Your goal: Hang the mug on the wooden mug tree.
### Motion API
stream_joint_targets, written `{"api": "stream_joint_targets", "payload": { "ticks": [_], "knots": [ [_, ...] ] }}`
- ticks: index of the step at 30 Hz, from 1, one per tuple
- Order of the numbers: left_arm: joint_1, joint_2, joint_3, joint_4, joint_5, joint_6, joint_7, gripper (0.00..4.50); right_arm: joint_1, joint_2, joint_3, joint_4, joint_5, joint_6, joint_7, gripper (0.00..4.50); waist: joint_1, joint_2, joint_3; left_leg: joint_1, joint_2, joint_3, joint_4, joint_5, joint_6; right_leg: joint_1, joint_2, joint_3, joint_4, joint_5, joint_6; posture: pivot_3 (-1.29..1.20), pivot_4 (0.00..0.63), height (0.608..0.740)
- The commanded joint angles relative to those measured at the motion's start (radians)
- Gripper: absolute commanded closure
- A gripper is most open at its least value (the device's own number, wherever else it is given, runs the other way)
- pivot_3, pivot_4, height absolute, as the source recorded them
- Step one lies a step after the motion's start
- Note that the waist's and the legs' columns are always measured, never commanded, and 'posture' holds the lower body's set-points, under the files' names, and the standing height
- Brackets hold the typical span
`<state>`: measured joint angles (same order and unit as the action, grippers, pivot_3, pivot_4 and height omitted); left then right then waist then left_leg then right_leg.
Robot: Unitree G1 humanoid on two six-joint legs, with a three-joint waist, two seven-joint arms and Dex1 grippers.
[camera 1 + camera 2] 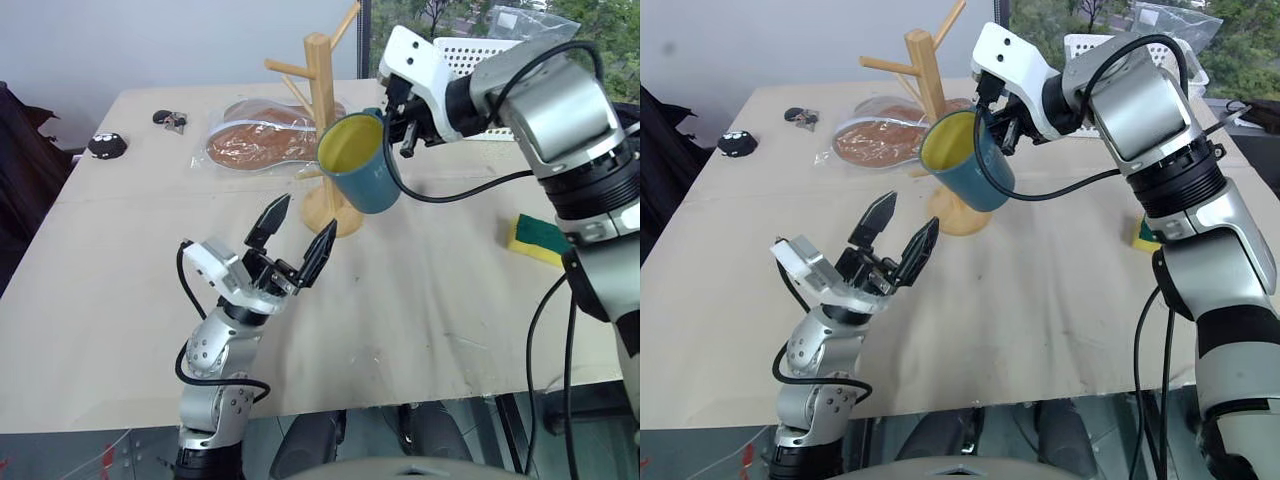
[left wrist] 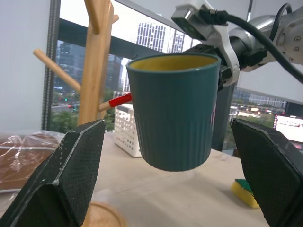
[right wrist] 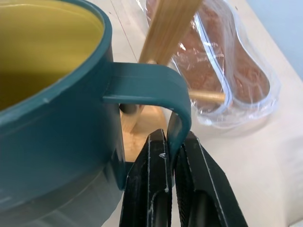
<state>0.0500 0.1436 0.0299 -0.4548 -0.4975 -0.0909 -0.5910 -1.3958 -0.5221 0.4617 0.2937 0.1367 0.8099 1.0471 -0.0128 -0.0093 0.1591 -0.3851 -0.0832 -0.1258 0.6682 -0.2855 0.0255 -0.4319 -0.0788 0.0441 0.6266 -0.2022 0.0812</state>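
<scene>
- The mug (image 1: 362, 160) hangs in the air, tipped over; its open mouth faces up and toward the robot, its bottom points down and away toward the table (image 1: 120, 300); its handle is on the far side, by the right gripper (image 3: 171, 161)
- It is just in front of the wooden mug tree (image 1: 322, 110), above the round base; I cannot tell if they touch
- The right arm reaches in from the right, bent, with the gripper pointing down and to the left; its two black fingers are pinched tight on the mug's handle
- The left gripper (image 1: 295, 232) is low over the table, near the mug, pointing up at it; its fingers are spread wide and hold nothing
- The mug is dark blue-green outside with thin lines down the side, and yellow inside; the tree is pale wood with slanted pegs, one with a red tip (image 2: 120, 100)
</scene>
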Motion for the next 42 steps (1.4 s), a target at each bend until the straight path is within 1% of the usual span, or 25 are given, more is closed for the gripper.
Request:
{"api": "stream_joint_targets", "payload": {
  "ticks": [1, 6, 7, 8, 10, 11, 12, 14, 16, 17, 20, 22, 24, 25, 27, 29, 31, 32, 33, 34, 35, 36, 37, 39, 42],
  "knots": [
    [0.013, 0.007, 0.006, -0.016, 0.005, -0.031, 0.006, 0.11, -0.045, 0.037, -0.022, 0.015, -0.027, -0.043, 0.001, 4.48, -0.001, 0.000, 0.000, 0.000, 0.000, 0.000, 0.000, 0.000, 0.000, 0.000, 0.000, 0.000, 0.000, 0.000, 0.000, 0.00, 0.150, 0.740],
    [0.010, 0.009, 0.002, -0.013, 0.011, -0.035, 0.015, 0.11, -0.060, 0.079, -0.029, 0.080, -0.066, -0.097, 0.000, 4.48, -0.001, 0.000, 0.000, 0.000, 0.000, 0.000, 0.000, 0.000, 0.000, 0.000, 0.000, 0.000, 0.000, 0.000, 0.000, 0.00, 0.150, 0.740],
    [0.009, 0.008, 0.001, -0.014, 0.013, -0.035, 0.020, 0.11, -0.062, 0.083, -0.033, 0.092, -0.072, -0.108, 0.000, 3.88, 0.000, 0.000, 0.000, 0.000, 0.000, 0.000, 0.000, 0.000, 0.000, 0.000, 0.000, 0.000, 0.000, 0.000, 0.000, 0.00, 0.150, 0.740],
    [0.008, 0.005, 0.001, -0.015, 0.013, -0.032, 0.028, 0.11, -0.065, 0.087, -0.039, 0.105, -0.076, -0.118, -0.002, 3.73, -0.001, 0.000, 0.000, 0.000, 0.000, 0.000, 0.000, 0.000, 0.000, -0.001, 0.000, 0.000, 0.000, 0.000, 0.000, 0.00, 0.150, 0.740],
    [0.009, 0.004, -0.001, -0.018, 0.010, -0.024, 0.040, 0.11, -0.073, 0.093, -0.052, 0.128, -0.081, -0.130, -0.009, 2.89, -0.001, 0.000, 0.000, 0.000, 0.000, 0.000, 0.000, 0.000, 0.000, -0.001, 0.000, 0.000, 0.000, 0.000, 0.000, 0.00, 0.150, 0.740],
    [0.010, 0.005, -0.002, -0.019, 0.009, -0.020, 0.045, 0.11, -0.077, 0.094, -0.059, 0.136, -0.083, -0.134, -0.012, 2.30, -0.001, 0.000, 0.000, 0.000, 0.000, 0.000, 0.000, 0.000, 0.000, -0.001, 0.000, 0.000, 0.000, 0.000, 0.000, 0.00, 0.150, 0.740],
    [0.010, 0.006, -0.002, -0.020, 0.008, -0.016, 0.049, 0.11, -0.081, 0.095, -0.066, 0.143, -0.085, -0.136, -0.015, 2.06, -0.001, 0.000, 0.000, 0.000, 0.000, 0.000, 0.000, 0.000, 0.000, -0.001, 0.000, 0.000, 0.000, 0.000, 0.000, 0.00, 0.150, 0.740],
    [0.009, 0.011, -0.001, -0.021, 0.002, -0.001, 0.058, 0.11, -0.089, 0.090, -0.085, 0.152, -0.086, -0.134, -0.020, 0.89, -0.001, 0.000, 0.000, 0.000, 0.000, 0.000, 0.000, 0.000, 0.000, -0.001, 0.000, 0.000, 0.000, 0.000, 0.000, 0.00, 0.150, 0.740],
    [0.005, 0.018, -0.002, -0.021, -0.003, 0.014, 0.061, 0.11, -0.095, 0.074, -0.114, 0.157, -0.082, -0.123, -0.025, 0.50, -0.001, 0.000, 0.000, 0.000, 0.000, 0.000, 0.000, 0.000, 0.000, -0.001, 0.000, 0.000, 0.000, 0.000, 0.000, 0.00, 0.150, 0.740],
    [0.003, 0.022, -0.003, -0.022, -0.003, 0.020, 0.061, 0.11, -0.096, 0.064, -0.130, 0.155, -0.078, -0.114, -0.025, 0.04, -0.001, 0.000, 0.000, 0.000, 0.000, 0.000, 0.000, 0.000, 0.000, -0.001, 0.000, 0.000, 0.000, 0.000, 0.000, 0.00, 0.150, 0.740],
    [-0.003, 0.032, -0.002, -0.028, -0.008, 0.040, 0.065, 0.11, -0.077, 0.021, -0.171, 0.119, -0.058, -0.074, 0.000, 0.02, 0.003, 0.000, 0.000, -0.001, 0.000, 0.000, 0.000, 0.000, 0.000, -0.001, 0.000, 0.000, 0.000, 0.000, 0.000, 0.00, 0.150, 0.740],
    [0.000, 0.051, -0.002, -0.033, -0.003, 0.059, 0.062, 0.11, -0.031, -0.026, -0.245, 0.041, 0.015, 0.033, 0.026, 0.02, 0.003, 0.000, 0.000, -0.001, 0.000, -0.001, 0.000, 0.000, 0.000, -0.001, 0.000, -0.001, 0.000, 0.000, 0.000, 0.00, 0.150, 0.740],
    [0.013, 0.071, 0.002, -0.038, 0.001, 0.099, 0.079, 0.11, 0.048, -0.068, -0.355, -0.055, 0.108, 0.128, 0.032, 0.02, 0.005, 0.000, 0.000, -0.002, 0.000, -0.002, 0.000, 0.000, 0.000, -0.001, 0.000, -0.001, -0.001, 0.000, 0.000, 0.00, 0.150, 0.740],
    [0.020, 0.082, 0.003, -0.041, -0.003, 0.122, 0.084, 0.11, 0.101, -0.077, -0.413, -0.099, 0.150, 0.136, 0.026, 0.02, 0.005, 0.000, 0.000, -0.002, 0.000, -0.002, -0.001, 0.000, 0.000, -0.001, 0.000, -0.001, -0.001, 0.000, 0.000, 0.00, 0.150, 0.740],
    [0.043, 0.102, 0.009, -0.051, -0.016, 0.158, 0.090, 0.11, 0.235, -0.077, -0.518, -0.204, 0.198, 0.081, -0.012, 0.02, 0.004, 0.000, 0.000, -0.002, 0.000, -0.002, -0.001, 0.000, 0.000, -0.001, 0.000, -0.001, -0.001, 0.000, 0.000, 0.00, 0.150, 0.740],
    [0.070, 0.129, 0.022, -0.062, -0.032, 0.200, 0.091, 0.11, 0.403, -0.059, -0.611, -0.318, 0.247, 0.035, -0.044, 0.02, 0.003, -0.001, -0.001, -0.001, 0.000, -0.002, -0.001, 0.000, 0.000, -0.001, 0.000, -0.001, -0.001, 0.000, 0.000, 0.00, 0.150, 0.740],
    [0.093, 0.152, 0.034, -0.071, -0.041, 0.227, 0.094, 0.11, 0.542, -0.043, -0.676, -0.427, 0.315, 0.040, -0.056, 0.02, 0.001, 0.001, 0.000, -0.001, 0.000, -0.001, -0.001, 0.000, 0.000, -0.001, 0.000, 0.000, 0.000, 0.000, 0.000, 0.00, 0.150, 0.740],
    [0.106, 0.167, 0.039, -0.074, -0.038, 0.243, 0.095, 0.11, 0.631, -0.015, -0.720, -0.491, 0.363, 0.062, -0.077, 0.02, 0.001, 0.001, 0.000, -0.001, 0.000, 0.000, -0.001, 0.000, 0.000, -0.001, 0.000, 0.000, 0.001, 0.000, 0.000, 0.00, 0.150, 0.740],
    [0.119, 0.173, 0.047, -0.077, -0.033, 0.256, 0.109, 0.11, 0.723, -0.001, -0.735, -0.543, 0.369, 0.079, -0.114, 0.02, 0.001, 0.001, 0.000, -0.001, 0.000, 0.000, -0.001, 0.000, 0.000, -0.001, 0.000, 0.000, 0.001, 0.000, 0.000, 0.00, 0.150, 0.740],
    [0.131, 0.176, 0.058, -0.080, -0.026, 0.279, 0.135, 0.11, 0.826, -0.016, -0.704, -0.586, 0.317, 0.056, -0.151, 0.02, 0.004, 0.000, -0.002, 0.000, 0.000, 0.000, -0.002, 0.000, 0.000, -0.001, 0.000, 0.001, 0.001, 0.000, 0.000, 0.00, 0.150, 0.740],
    [0.145, 0.189, 0.066, -0.085, -0.017, 0.311, 0.154, 0.11, 0.932, -0.042, -0.660, -0.621, 0.252, -0.016, -0.164, 0.02, 0.005, 0.000, -0.003, 0.000, 0.001, -0.001, -0.002, 0.000, 0.000, 0.000, 0.000, 0.000, 0.001, 0.000, 0.000, 0.00, 0.150, 0.740],
    [0.163, 0.202, 0.066, -0.092, -0.010, 0.332, 0.158, 0.11, 1.030, -0.041, -0.644, -0.647, 0.227, -0.074, -0.169, 0.02, 0.007, 0.000, -0.003, 0.001, 0.001, -0.001, -0.001, 0.000, 0.000, 0.001, 0.000, 0.000, 0.001, 0.000, 0.000, 0.00, 0.150, 0.740],
    [0.179, 0.214, 0.065, -0.098, -0.014, 0.350, 0.151, 0.11, 1.109, -0.012, -0.654, -0.670, 0.230, -0.098, -0.199, 0.02, 0.010, 0.000, -0.003, 0.001, 0.000, 0.000, -0.001, 0.000, 0.000, 0.001, 0.000, 0.000, 0.001, 0.000, 0.000, 0.00, 0.150, 0.740],
    [0.210, 0.249, 0.052, -0.106, 0.002, 0.351, 0.119, 0.11, 1.278, 0.045, -0.669, -0.695, 0.253, -0.201, -0.196, 0.02, 0.013, 0.000, -0.003, 0.002, 0.000, 0.000, -0.001, 0.000, 0.000, 0.002, 0.000, 0.000, 0.001, 0.000, 0.000, 0.00, 0.150, 0.740],
    [0.227, 0.278, 0.044, -0.109, 0.005, 0.411, 0.134, 0.11, 1.435, 0.107, -0.675, -0.694, 0.271, -0.348, -0.176, 0.02, 0.007, 0.002, -0.002, 0.003, 0.000, 0.003, -0.001, 0.000, 0.000, 0.002, 0.000, 0.003, 0.001, 0.000, 0.000, 0.00, 0.150, 0.740]
  ]
}}
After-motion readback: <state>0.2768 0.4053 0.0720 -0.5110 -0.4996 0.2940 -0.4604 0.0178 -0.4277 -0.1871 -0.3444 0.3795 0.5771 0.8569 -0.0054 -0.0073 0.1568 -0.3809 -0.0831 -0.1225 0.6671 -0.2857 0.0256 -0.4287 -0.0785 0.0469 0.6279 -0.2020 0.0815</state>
